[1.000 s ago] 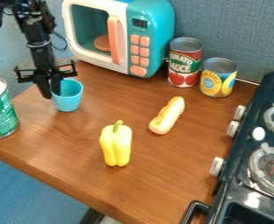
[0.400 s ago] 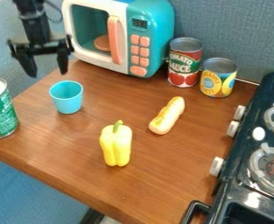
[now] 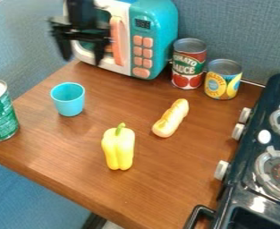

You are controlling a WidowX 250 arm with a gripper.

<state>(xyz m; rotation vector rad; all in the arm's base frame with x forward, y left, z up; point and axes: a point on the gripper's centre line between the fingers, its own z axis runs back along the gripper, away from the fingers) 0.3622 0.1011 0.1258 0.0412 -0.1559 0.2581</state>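
Note:
The black gripper (image 3: 82, 59) hangs open in front of the toy microwave (image 3: 155, 40), above and behind the blue cup (image 3: 68, 100), with nothing between its fingers. That cup stands upright on the wooden table (image 3: 160, 179), apart from the gripper. Nearer the camera a yellow bell pepper (image 3: 118, 148) stands on the wood, stem up. To its upper right lies a hot dog in a bun (image 3: 171, 118).
A green can (image 3: 0, 112) stands by the left edge. At the back are a tomato sauce can (image 3: 188, 64) and a shorter yellow can (image 3: 223, 79). The black toy stove (image 3: 261, 176) borders the right side.
The gripper has let go of the blue cup's rim, risen with its fingers apart, and moved right to the microwave. The cup shifted slightly and stays on the table.

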